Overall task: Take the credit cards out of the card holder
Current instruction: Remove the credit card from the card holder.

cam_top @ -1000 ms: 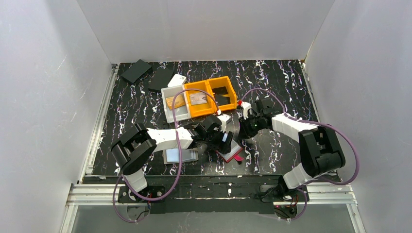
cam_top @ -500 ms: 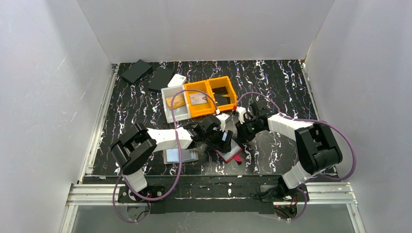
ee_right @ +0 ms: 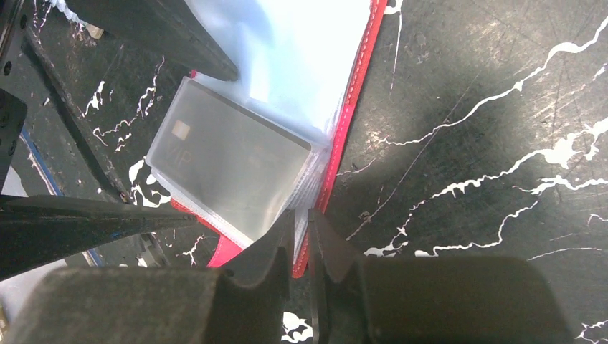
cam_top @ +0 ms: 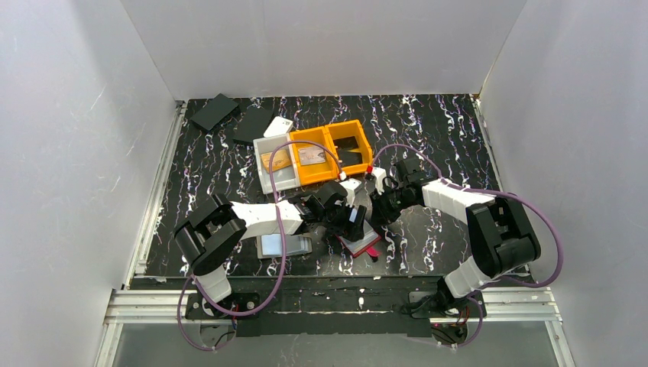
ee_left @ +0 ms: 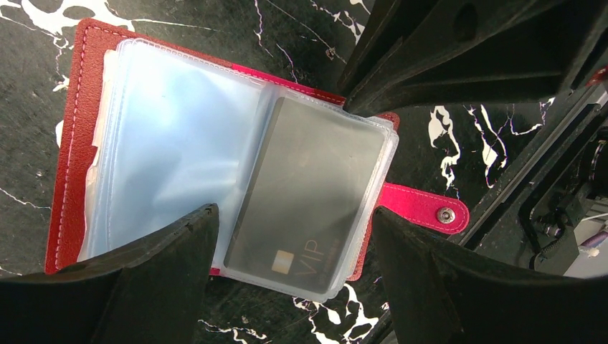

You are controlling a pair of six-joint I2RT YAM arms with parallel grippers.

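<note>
The red card holder [cam_top: 361, 245] lies open on the black marbled table, its clear sleeves fanned out. A dark VIP credit card [ee_left: 308, 186] sits inside the top sleeve, also shown in the right wrist view [ee_right: 229, 172]. My left gripper [cam_top: 352, 221] hangs open just above the holder [ee_left: 75, 143], its fingers on either side of the card's lower end [ee_left: 294, 215]. My right gripper [cam_top: 377, 215] is shut at the holder's corner [ee_right: 308, 215], pinching the edge of the sleeves and red cover [ee_right: 351, 107].
Two orange bins [cam_top: 334, 153] and a grey bin [cam_top: 275, 170] with cards in them stand just behind the grippers. A silvery flat case [cam_top: 284, 245] lies left of the holder. Black wallets [cam_top: 214, 112] lie at the far left corner.
My right gripper has moved left and nearer, onto the holder's corner. The left gripper and the holder have barely moved.
</note>
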